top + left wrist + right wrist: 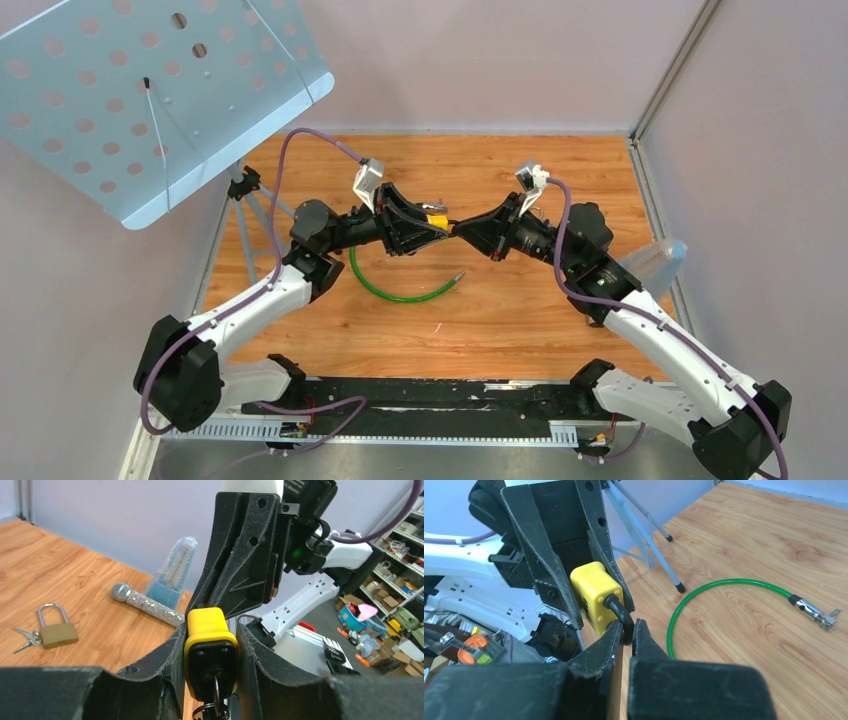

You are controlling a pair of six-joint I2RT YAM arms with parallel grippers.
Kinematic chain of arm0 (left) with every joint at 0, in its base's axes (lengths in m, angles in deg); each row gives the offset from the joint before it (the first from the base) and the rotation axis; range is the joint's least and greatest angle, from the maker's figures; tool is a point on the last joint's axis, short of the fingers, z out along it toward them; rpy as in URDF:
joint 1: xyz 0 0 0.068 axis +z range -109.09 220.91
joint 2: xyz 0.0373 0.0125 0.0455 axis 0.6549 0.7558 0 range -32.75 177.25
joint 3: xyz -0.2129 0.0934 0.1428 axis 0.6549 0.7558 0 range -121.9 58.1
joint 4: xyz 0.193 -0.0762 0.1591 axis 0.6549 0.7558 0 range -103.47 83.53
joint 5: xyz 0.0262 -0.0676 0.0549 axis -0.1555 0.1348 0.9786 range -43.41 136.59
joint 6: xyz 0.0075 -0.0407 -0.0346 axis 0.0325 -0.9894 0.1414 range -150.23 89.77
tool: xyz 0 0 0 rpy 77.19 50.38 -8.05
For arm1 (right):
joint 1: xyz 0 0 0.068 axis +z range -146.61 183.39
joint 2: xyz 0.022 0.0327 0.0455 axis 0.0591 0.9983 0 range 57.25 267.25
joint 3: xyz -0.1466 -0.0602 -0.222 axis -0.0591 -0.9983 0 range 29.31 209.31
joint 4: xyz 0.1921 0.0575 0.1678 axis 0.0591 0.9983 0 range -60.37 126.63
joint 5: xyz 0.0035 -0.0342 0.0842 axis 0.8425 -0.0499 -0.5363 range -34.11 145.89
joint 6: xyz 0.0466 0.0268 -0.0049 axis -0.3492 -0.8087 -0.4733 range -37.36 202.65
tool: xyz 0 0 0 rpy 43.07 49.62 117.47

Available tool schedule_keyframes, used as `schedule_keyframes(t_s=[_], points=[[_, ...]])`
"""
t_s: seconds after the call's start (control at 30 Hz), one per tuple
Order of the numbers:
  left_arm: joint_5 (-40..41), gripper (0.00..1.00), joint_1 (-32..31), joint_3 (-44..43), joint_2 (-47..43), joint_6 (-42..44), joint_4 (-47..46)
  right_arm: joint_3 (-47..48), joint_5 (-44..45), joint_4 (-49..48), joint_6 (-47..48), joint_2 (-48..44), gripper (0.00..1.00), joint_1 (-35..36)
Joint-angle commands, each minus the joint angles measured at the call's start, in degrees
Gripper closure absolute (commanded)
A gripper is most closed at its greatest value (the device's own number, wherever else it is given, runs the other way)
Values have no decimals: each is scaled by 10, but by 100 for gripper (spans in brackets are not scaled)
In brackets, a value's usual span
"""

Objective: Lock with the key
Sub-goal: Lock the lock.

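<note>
From above, the left gripper [434, 228] and right gripper [460, 229] meet tip to tip over the table [560, 300]. A yellow lock [437, 219] sits between them, and a green cable [400, 294] lies nearby.

The left wrist view shows the left fingers clamping the lock's body, with a key [216, 692] in its keyhole. A brass padlock [56, 631] lies apart on the wood.

In the right wrist view, the right jaws pinch tight on the lock's black shackle [620, 614].

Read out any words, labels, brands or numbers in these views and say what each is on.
No text reads clearly in any view.
Yellow plastic padlock: dark marks on its side, too blurred to read.
Small brass padlock on the wooden table: no stamp legible.
Storage bins in the background: too small to read.
</note>
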Motion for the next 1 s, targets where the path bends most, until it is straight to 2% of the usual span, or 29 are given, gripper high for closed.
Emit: schedule_keyframes(t_s=[0.0,0.17,0.3,0.4,0.53,0.6,0.73,0.97], points=[[2,100,-62,-11,32,-23,-39,20,-77,-65,-37,41,100,90],[53,100,-62,-5,-7,12,11,19,31,-14,-41,9,100,77],[123,100,-61,9,-56,5,32,9,99,-3,-71,-22,92,51],[159,100,-61,19,-77,-11,29,10,173,7,-106,-34,78,39],[183,100,-57,24,-99,-25,35,11,215,11,-135,-44,48,30],[187,100,-56,26,-106,-36,34,14,218,10,-145,-46,42,28],[205,100,-55,29,-118,-61,28,6,224,-9,-203,-49,39,28],[247,100,-55,47,-115,-134,-24,-36,176,-133,-289,-38,41,28]])
